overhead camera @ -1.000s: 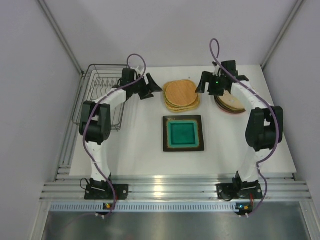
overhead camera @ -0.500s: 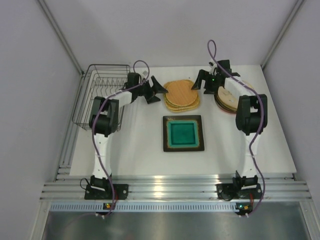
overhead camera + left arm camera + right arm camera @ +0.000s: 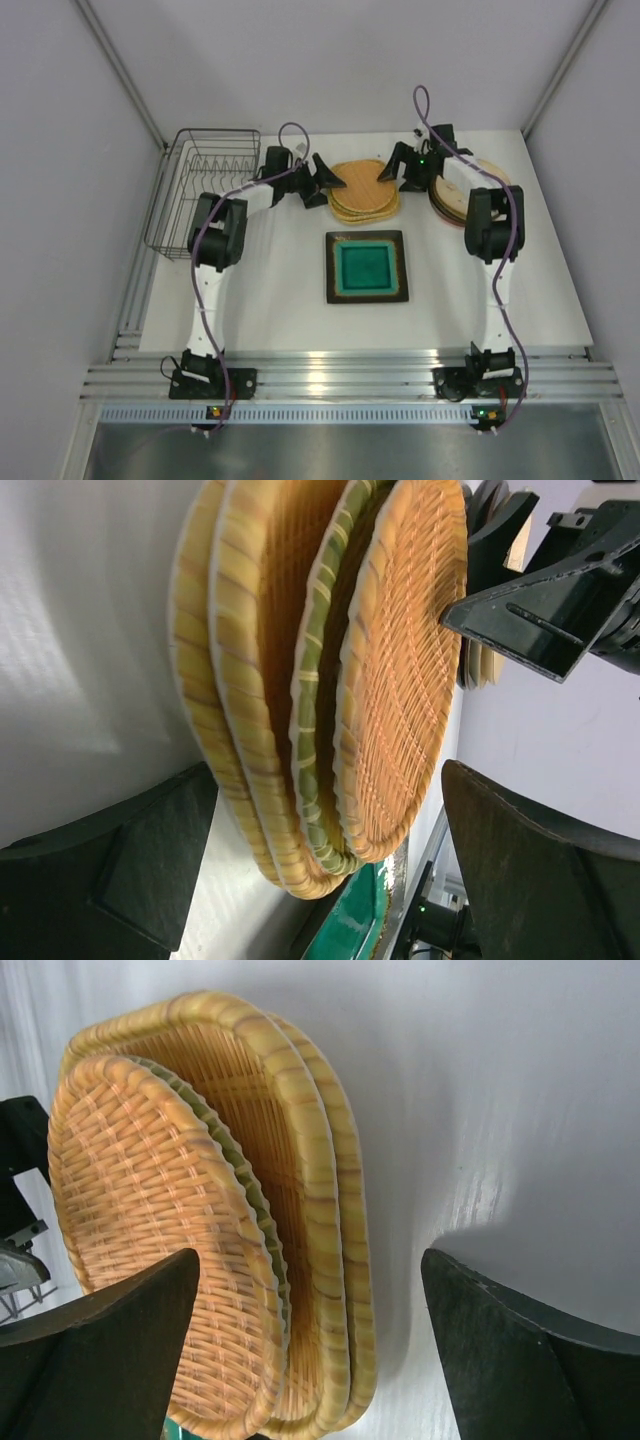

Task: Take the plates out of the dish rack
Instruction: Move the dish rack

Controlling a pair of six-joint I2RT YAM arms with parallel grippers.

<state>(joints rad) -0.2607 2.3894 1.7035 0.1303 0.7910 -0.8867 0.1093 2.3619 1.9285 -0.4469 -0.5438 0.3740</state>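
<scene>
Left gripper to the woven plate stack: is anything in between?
Nothing visible. The left gripper is open and faces the woven plate stack edge-on, with only white table between them. The right gripper is open at the stack's opposite side, outside that path.

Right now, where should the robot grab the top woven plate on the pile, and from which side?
Probably by the raised rim of the top tan woven round plate, coming in level from its left edge, where the open left gripper faces it. It lies flat on the woven stack, and only its rim stands clear to pinch.
</scene>
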